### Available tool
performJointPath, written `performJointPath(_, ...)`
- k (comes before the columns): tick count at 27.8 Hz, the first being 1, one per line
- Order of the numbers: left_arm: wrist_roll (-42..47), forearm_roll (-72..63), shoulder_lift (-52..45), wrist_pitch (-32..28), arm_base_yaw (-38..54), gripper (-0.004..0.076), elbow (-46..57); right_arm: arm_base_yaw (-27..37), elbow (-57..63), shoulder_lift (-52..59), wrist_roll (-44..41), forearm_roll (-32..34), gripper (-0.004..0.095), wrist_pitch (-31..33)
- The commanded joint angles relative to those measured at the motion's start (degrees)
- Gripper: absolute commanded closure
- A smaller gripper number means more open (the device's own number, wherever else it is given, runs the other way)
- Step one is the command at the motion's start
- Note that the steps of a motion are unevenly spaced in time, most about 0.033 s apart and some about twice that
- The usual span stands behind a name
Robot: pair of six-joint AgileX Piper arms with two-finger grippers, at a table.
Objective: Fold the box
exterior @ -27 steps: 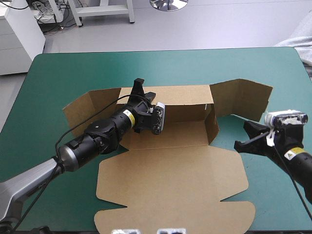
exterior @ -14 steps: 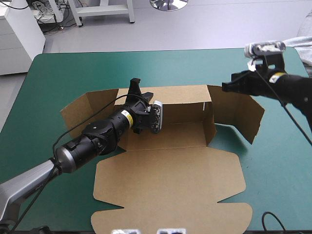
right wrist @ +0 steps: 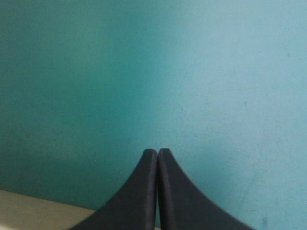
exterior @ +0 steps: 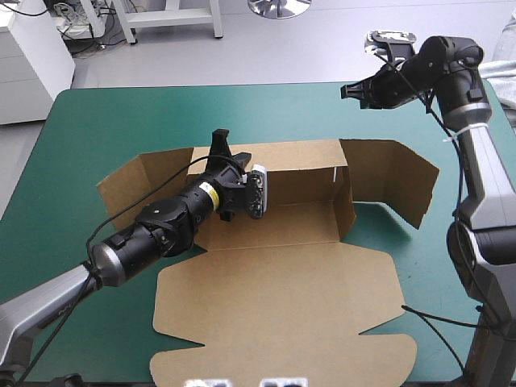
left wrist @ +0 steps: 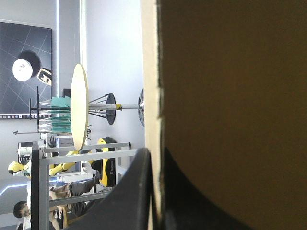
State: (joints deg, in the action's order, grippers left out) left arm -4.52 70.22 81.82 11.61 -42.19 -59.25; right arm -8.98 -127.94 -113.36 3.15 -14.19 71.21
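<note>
Brown box (exterior: 282, 282) half-raised at the centre of the table (exterior: 105, 121)
The left end effector (exterior: 230, 149) pinches the box's upright back wall at 12 o'clock. The right end effector (exterior: 348, 90), pressed together and empty, hovers near 1 o'clock. The board is probably light and stiff, so grip the flaps by their free edges.

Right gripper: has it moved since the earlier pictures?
Yes. The right gripper went from beside the box toward the table's far edge.

Box (exterior: 278, 290): brown board, matt, paper-like face; cut edge paler, seen in left wrist view. Table (exterior: 105, 121) cover: teal-green, matt, smooth, a few faint specks. Jaws of right gripper (right wrist: 158, 152): black, smooth, dull sheen, plastic-like.
</note>
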Motion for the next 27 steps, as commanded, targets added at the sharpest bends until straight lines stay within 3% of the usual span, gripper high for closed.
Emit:
performJointPath(1,0.9,0.3,-2.2,0.8,-0.2,0.0734,-1.3,0.2,-3.6,0.4,-1.4,-0.9,0.0925,0.8)
performJointPath(17,0.9,0.3,-2.1,1.7,-0.2,0.0734,-1.3,0.2,10.2,3.6,0.1,-3.5,0.0925,0.8)
performJointPath(27,0.9,0.3,0.0,3.6,-0.2,0.0734,-1.3,0.2,26.2,14.1,4.5,-5.3,0.0925,0.8)
